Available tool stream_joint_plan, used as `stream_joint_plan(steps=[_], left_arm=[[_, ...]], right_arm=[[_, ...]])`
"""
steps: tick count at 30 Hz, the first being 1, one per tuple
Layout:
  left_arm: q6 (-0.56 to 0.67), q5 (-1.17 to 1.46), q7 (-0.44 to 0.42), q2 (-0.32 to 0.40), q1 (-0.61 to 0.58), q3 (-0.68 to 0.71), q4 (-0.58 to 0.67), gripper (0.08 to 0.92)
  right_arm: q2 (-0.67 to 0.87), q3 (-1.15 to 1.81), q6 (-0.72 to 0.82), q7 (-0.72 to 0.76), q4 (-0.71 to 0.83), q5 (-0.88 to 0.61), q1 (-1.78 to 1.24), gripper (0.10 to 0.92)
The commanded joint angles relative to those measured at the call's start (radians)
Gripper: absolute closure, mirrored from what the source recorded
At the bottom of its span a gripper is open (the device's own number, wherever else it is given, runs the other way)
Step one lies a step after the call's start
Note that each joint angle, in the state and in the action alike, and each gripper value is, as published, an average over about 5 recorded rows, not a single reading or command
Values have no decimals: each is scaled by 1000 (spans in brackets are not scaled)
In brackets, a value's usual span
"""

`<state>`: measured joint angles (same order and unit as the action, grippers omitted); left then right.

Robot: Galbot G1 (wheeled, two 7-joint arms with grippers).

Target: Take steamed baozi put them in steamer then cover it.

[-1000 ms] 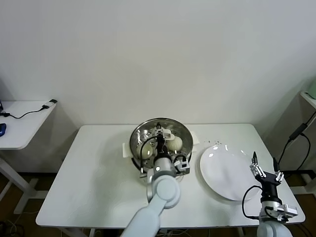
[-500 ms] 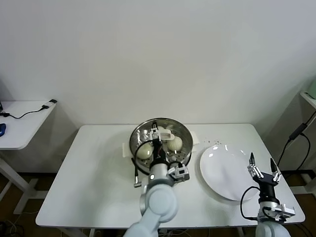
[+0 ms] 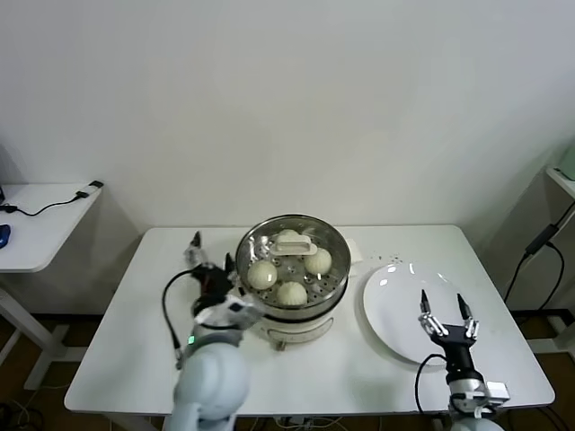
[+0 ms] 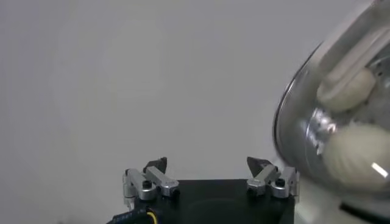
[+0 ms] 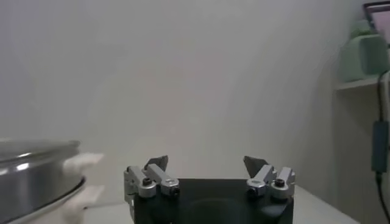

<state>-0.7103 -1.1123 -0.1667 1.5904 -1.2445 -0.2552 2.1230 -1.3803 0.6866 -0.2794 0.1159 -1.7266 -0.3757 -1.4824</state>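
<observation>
Now left tool [image 3: 212, 250] wide apart — empty.

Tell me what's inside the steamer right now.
Through the clear cover on the steamer, four steamed baozi sit on the perforated tray. The cover's white handle hides part of the rear bun; below the tray nothing shows.

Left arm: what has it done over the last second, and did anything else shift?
The left pincer let go of the cover's handle, pulled back off the steamer to its left side, and stands open. The cover stays on the steamer over four baozi. The right pincer drifted slightly left, open; the plate is unchanged.
</observation>
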Motion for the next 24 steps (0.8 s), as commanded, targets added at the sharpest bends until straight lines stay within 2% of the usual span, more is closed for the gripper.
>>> stream_joint_plan(steps=[1, 4, 8, 16, 24], left_arm=[[665, 969, 22, -80, -259, -526, 8, 177], [739, 1091, -12, -75, -314, -569, -21, 177], [778, 1198, -13, -74, -365, -585, -50, 177], [784, 1199, -14, -89, -514, -487, -57, 177], [736, 1200, -30, -78, -540, -484, -12, 177]], right_arm=[[-10, -79, 39, 20, -35, 102, -74, 203], [-8, -80, 40, 20, -44, 86, -85, 203], [-7, -78, 46, 19, -52, 80, -100, 203], [4, -82, 42, 18, -57, 84, -131, 203], [6, -74, 68, 18, -71, 122, -139, 203]])
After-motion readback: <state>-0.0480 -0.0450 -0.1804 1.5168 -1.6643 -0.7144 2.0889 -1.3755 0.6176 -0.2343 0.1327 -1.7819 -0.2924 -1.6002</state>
